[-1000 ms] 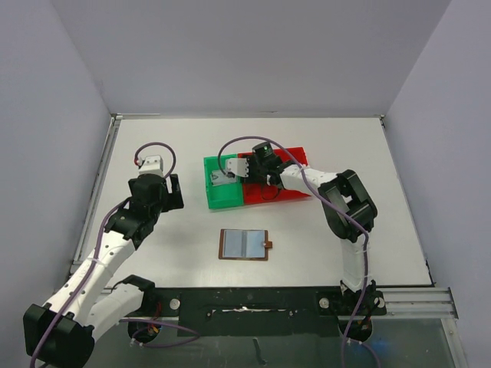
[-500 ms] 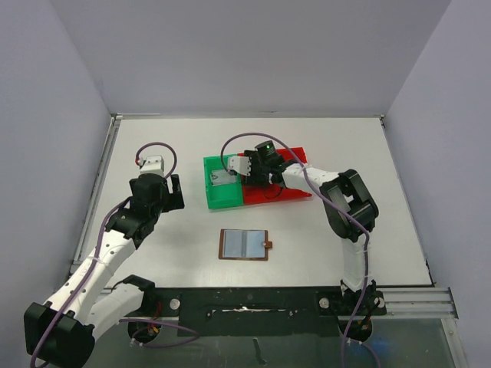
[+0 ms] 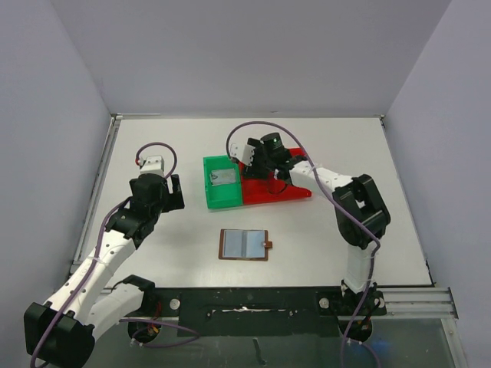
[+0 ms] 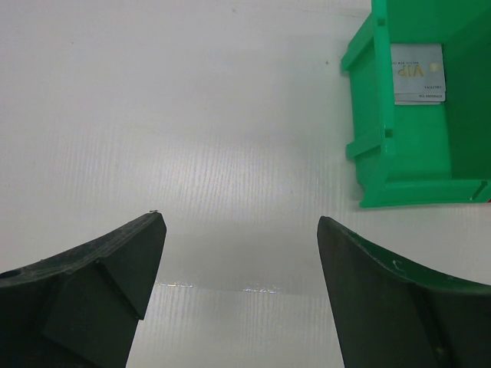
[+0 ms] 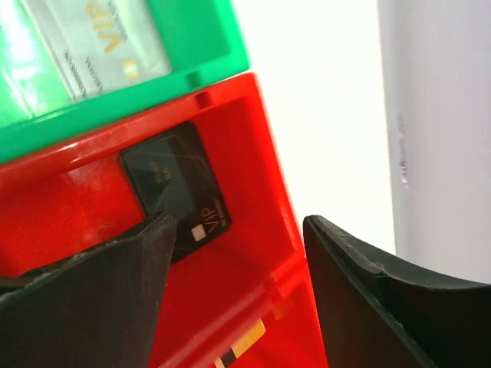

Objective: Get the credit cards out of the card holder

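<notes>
Right gripper (image 5: 236, 224), jaws apart and empty, hangs over the red plastic bin (image 5: 265, 180), its fingers rising well above the thin black plastic card (image 5: 173, 184) lying in it; a silver-grey card (image 4: 418, 73) lies in the adjoining green plastic bin (image 4: 380, 146), beside which the left gripper (image 4: 242, 230) hovers wide and empty. Brown leather bifold card holder (image 3: 244, 244) lies open, well apart from both bins.
</notes>
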{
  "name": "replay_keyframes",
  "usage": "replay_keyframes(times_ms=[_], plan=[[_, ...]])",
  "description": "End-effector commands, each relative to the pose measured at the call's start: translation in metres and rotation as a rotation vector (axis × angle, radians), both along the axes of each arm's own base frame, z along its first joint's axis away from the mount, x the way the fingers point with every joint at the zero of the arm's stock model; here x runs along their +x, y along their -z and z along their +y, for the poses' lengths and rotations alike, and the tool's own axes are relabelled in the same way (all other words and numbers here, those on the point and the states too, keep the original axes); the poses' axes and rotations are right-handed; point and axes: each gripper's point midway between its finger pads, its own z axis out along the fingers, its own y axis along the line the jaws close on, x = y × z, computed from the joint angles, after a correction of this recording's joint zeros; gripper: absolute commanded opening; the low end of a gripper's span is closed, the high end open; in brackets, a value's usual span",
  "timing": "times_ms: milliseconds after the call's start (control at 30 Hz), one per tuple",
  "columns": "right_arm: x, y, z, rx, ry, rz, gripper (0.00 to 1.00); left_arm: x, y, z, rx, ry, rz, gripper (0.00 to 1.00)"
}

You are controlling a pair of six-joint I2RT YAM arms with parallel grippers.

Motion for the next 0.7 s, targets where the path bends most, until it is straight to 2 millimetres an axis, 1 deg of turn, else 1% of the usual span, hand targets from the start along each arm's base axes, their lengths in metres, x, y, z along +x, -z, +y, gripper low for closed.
replay_keyframes(times_ms=[0,67,133,167,233,300,367,400,433,500,633,667], plan=[[0.006,-0.118,0.009,0.29,0.066,-0.2,0.69,0.009,-0.016,-0.001,-0.013,0.0,-0.061,0.8],[-0.001,-0.145,0.004,0.386,0.114,-0.232,0.69,0.008,-0.017,0.0,-0.013,-0.004,-0.066,0.8],[-0.011,-0.176,-0.004,0.505,0.163,-0.271,0.7,0.008,-0.018,0.0,-0.015,-0.003,-0.07,0.8],[-0.02,-0.194,-0.011,0.576,0.195,-0.291,0.74,0.008,-0.019,0.0,-0.016,-0.005,-0.072,0.8],[-0.036,-0.214,-0.026,0.7,0.253,-0.309,0.81,0.008,-0.019,0.001,-0.016,-0.007,-0.073,0.8],[-0.055,-0.227,-0.037,0.826,0.303,-0.29,0.87,0.008,-0.02,0.001,-0.017,-0.011,-0.078,0.8],[-0.071,-0.229,-0.05,0.914,0.359,-0.257,0.96,0.008,-0.02,0.003,-0.014,-0.016,-0.078,0.8],[-0.079,-0.225,-0.054,0.944,0.384,-0.226,0.99,0.008,-0.02,0.003,-0.013,-0.018,-0.078,0.8],[-0.086,-0.224,-0.06,0.973,0.416,-0.2,1.0,0.008,-0.021,0.004,-0.013,-0.022,-0.082,0.8],[-0.098,-0.217,-0.07,1.025,0.493,-0.13,0.98,0.008,-0.02,0.004,-0.012,-0.024,-0.079,0.8],[-0.12,-0.193,-0.087,1.106,0.639,0.004,0.98,0.009,-0.02,0.005,-0.012,-0.029,-0.076,0.8],[-0.125,-0.185,-0.092,1.135,0.7,0.045,0.97,0.009,-0.019,0.005,-0.013,-0.03,-0.073,0.8]])
